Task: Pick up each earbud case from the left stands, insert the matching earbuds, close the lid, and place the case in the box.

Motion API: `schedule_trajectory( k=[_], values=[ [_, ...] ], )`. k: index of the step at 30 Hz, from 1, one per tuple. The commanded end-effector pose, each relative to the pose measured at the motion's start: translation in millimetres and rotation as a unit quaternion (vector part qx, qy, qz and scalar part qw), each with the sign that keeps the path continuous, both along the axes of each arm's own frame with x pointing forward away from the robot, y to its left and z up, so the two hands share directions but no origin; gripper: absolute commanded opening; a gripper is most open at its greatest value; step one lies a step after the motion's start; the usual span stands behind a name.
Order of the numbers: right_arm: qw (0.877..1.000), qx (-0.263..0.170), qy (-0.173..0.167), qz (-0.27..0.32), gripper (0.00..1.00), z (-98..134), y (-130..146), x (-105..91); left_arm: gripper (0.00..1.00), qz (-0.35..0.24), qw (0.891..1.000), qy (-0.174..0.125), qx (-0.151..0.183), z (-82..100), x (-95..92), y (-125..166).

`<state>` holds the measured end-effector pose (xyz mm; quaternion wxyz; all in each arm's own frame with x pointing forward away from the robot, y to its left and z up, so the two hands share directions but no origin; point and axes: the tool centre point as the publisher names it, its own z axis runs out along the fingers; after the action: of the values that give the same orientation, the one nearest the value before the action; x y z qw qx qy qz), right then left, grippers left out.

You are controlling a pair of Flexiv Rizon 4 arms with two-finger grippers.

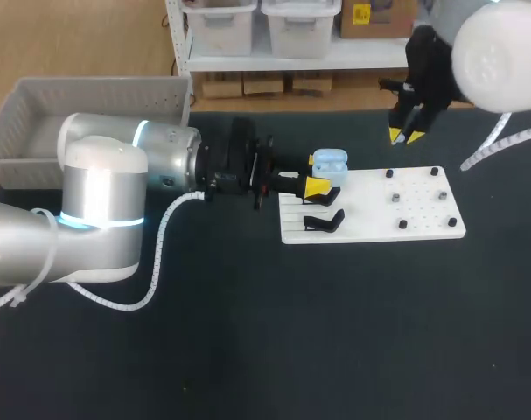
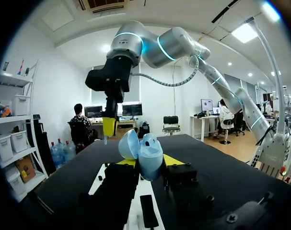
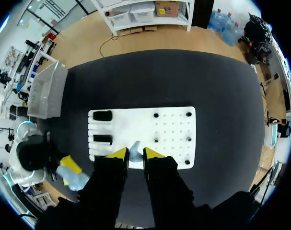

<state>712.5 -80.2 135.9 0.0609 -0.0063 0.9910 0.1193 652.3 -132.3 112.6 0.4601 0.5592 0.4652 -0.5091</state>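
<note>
A light blue earbud case (image 1: 329, 161) with its lid open sits upright between the yellow tips of my left gripper (image 1: 322, 185), which is shut on it above the left end of the white board (image 1: 370, 210). The left wrist view shows the case (image 2: 145, 151) close up, lid tilted back, in the left gripper (image 2: 147, 162). My right gripper (image 1: 407, 134) hangs high over the board's far right side. In its own view the right gripper (image 3: 135, 154) is shut on a small pale blue earbud (image 3: 135, 151) above the board (image 3: 174, 122).
Black stands (image 1: 323, 220) line the board's left part, and small dark pegs (image 1: 394, 198) dot its right half. A grey plastic box (image 1: 38, 122) stands at the table's far left, also seen as the box (image 3: 44, 88) in the right wrist view.
</note>
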Motion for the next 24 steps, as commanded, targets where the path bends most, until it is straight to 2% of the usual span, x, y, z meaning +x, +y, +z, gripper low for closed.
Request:
schedule_trajectory(
  k=[1, 5, 10, 20, 24],
  values=[
    [1.000, 0.004, -0.009, 0.016, 0.00, 41.2, 2.7, -32.5, 0.00, -0.001, 1.000, 0.000, 0.001, -0.3, 1.1, -0.3],
    [0.999, 0.002, -0.012, 0.046, 0.00, 64.1, 16.4, -48.0, 0.00, -0.001, 1.000, 0.000, 0.001, -0.3, 1.1, -0.3],
    [0.996, -0.001, 0.000, 0.086, 0.00, 79.0, 36.8, -64.8, 0.00, -0.001, 1.000, 0.000, 0.001, -0.3, 1.1, -0.3],
    [0.987, -0.002, 0.038, 0.155, 0.00, 70.0, 85.6, -86.2, 0.00, -0.001, 1.000, 0.000, 0.001, -0.3, 1.1, -0.3],
    [0.984, -0.019, 0.028, 0.174, 0.00, 62.7, 103.4, -93.3, 0.00, -0.001, 1.000, 0.000, 0.001, -0.3, 1.1, -0.3]
  ],
)
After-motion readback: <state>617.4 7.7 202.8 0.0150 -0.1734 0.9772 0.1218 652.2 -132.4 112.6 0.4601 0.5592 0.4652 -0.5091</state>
